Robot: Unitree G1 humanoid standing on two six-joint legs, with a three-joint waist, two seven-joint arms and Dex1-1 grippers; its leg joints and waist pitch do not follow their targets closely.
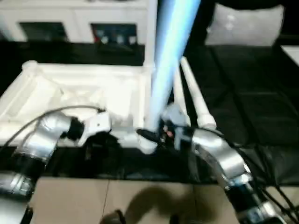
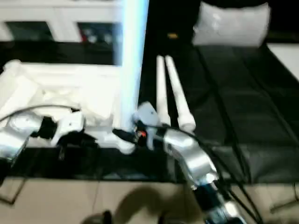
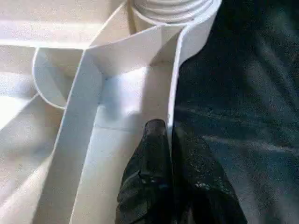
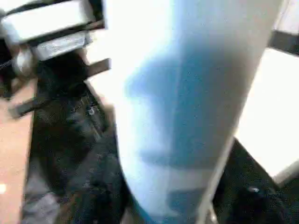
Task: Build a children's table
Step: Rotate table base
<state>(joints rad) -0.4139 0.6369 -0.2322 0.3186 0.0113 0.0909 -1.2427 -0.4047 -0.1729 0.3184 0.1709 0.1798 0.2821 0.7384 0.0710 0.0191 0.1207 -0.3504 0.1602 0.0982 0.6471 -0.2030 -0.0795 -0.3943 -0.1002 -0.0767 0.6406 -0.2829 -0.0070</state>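
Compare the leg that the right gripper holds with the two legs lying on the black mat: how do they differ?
The held leg stands almost upright, its lower end at the tabletop's near corner; the two spare legs lie flat on the black mat, side by side. The right gripper grips the held leg near its base; nothing touches the spare legs. All three are long white tubes.

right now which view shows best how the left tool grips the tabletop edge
The left wrist view: the left tool is pinched shut on the thin rim wall of the tabletop, one finger on each side. The left eye and right eye views show that tool at the tabletop's near edge, the contact unclear. The right wrist view shows it only blurred.
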